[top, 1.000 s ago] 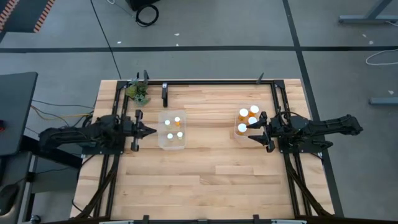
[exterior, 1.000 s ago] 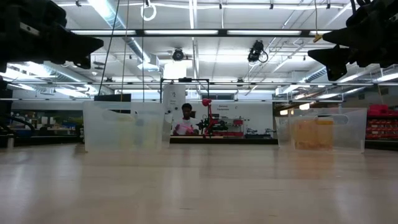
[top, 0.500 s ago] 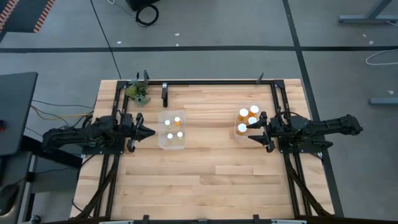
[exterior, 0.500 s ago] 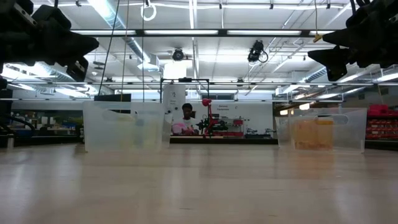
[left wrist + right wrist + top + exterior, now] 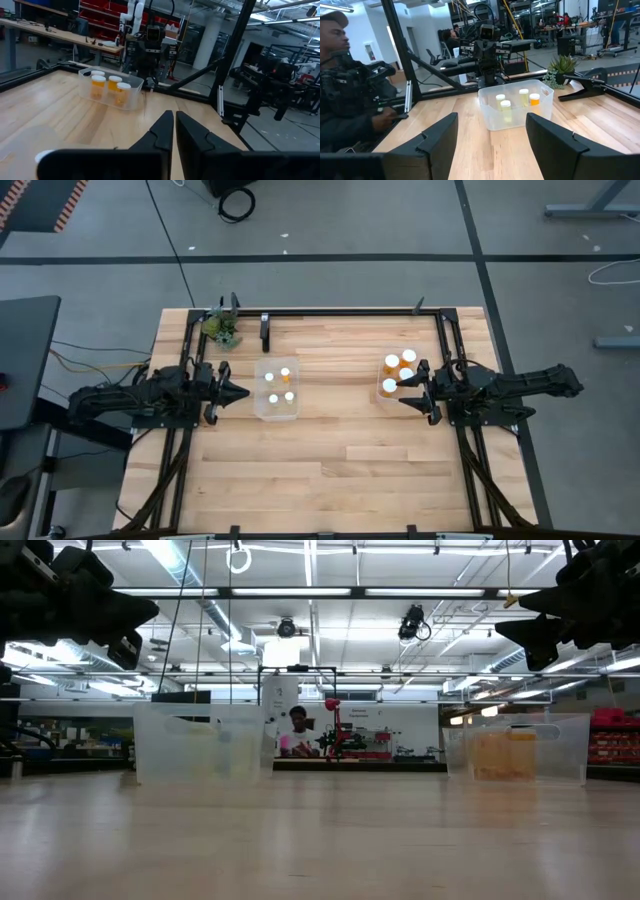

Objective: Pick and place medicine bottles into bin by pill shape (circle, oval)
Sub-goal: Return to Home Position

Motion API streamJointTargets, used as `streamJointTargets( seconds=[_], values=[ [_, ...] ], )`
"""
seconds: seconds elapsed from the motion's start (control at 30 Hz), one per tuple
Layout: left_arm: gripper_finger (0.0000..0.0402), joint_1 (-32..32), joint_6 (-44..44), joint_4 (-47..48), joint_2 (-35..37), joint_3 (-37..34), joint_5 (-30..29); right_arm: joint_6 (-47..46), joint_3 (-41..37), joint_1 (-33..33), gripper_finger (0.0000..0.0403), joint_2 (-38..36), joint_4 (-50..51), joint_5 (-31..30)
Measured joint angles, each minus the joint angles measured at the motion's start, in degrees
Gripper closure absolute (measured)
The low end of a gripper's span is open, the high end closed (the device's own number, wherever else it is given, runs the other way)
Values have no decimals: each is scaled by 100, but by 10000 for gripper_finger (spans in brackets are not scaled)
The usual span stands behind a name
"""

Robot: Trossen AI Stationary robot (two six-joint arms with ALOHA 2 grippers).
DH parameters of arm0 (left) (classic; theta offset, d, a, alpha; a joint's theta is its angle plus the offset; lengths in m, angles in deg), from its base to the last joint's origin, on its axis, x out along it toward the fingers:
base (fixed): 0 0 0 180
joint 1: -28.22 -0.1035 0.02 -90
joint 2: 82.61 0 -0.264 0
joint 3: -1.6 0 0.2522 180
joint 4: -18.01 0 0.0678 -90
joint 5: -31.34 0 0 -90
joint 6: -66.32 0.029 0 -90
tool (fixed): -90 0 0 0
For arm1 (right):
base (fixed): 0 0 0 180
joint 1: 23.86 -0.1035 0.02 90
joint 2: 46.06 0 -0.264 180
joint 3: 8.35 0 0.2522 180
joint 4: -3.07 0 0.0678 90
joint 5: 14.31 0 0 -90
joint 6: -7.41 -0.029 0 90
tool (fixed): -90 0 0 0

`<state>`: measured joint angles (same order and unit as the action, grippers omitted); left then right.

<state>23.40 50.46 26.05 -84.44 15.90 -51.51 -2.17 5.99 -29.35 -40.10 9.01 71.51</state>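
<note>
left hand [image 5: 242, 392] closed, right hand [image 5: 405, 393] spread; bottles [image 5: 392, 363] seemingly all binned.

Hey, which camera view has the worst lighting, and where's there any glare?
Low view: ceiling strip lights backlight the left arm and right arm into black silhouettes; the table carries a pale sheen. High view: evenly lit, no glare.

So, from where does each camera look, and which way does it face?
High view: overhead, looking straight down; left claw and right claw show.
Low view: table-top height, facing the room; left arm and right arm at the upper corners.
Left wrist view: looks past its own shut claw at the right bin.
Right wrist view: looks past its own open claw at the left bin.
Shared: high and low views show both bins.
</note>
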Motion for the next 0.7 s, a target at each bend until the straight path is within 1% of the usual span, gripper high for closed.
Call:
streamJointTargets(
  seconds=[0.27, 0.57, 0.7],
  values=[
    [365, 0, -1, 0, 0, 0, 0, 2, 0, 0, 162, 0, 0, 0],
    [378, 2, -2, 0, 0, 0, 0, 1, 0, 0, 162, 0, 0, 2],
    [375, 0, -2, 0, 0, 0, 0, 2, 0, 0, 162, 0, 0, 2]
  ],
)
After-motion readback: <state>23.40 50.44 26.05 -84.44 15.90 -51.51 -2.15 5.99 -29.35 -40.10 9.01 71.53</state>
